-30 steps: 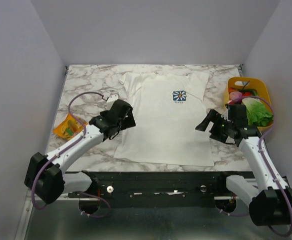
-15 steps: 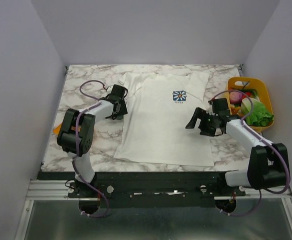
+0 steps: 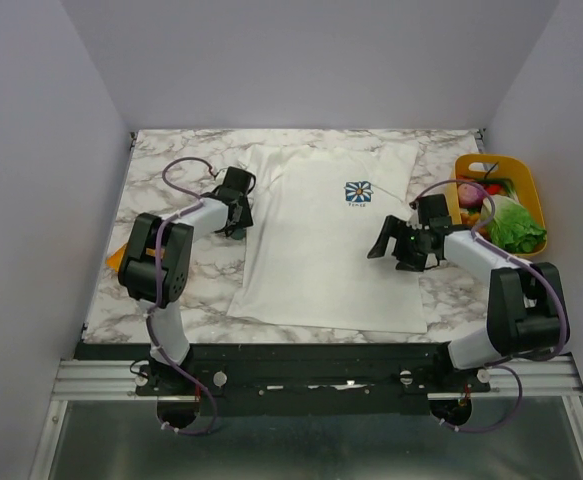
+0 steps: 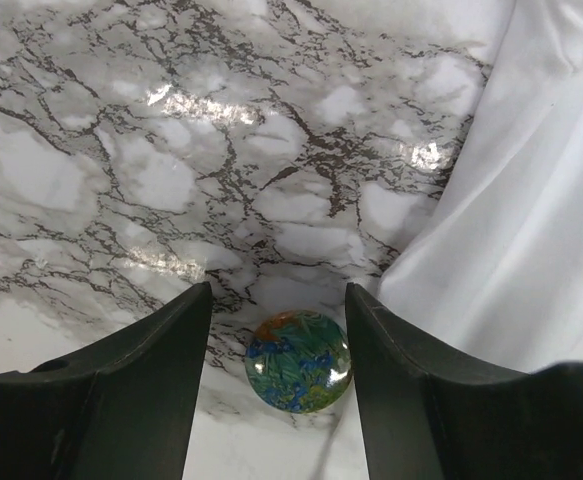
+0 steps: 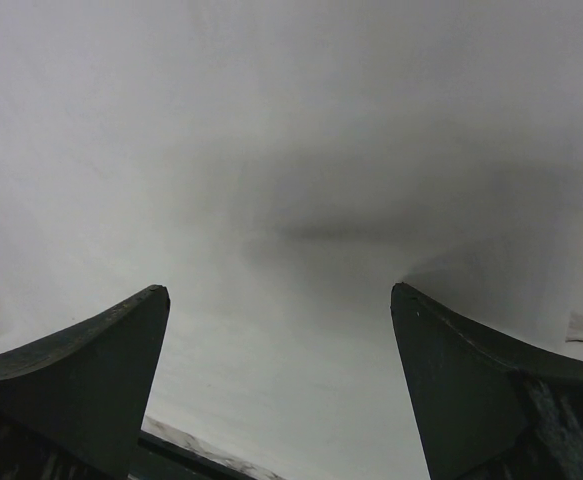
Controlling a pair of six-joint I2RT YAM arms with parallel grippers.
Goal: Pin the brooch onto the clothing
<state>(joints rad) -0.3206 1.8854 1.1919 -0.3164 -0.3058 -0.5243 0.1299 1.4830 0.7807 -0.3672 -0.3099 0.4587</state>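
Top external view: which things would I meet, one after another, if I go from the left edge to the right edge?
Orange object → left claw → blue flower print → right claw → yellow basket.

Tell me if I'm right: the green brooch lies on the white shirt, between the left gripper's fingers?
No. The brooch is between the fingers of the left gripper, but it lies on the table beside the shirt, not on it; the left wrist view shows this.
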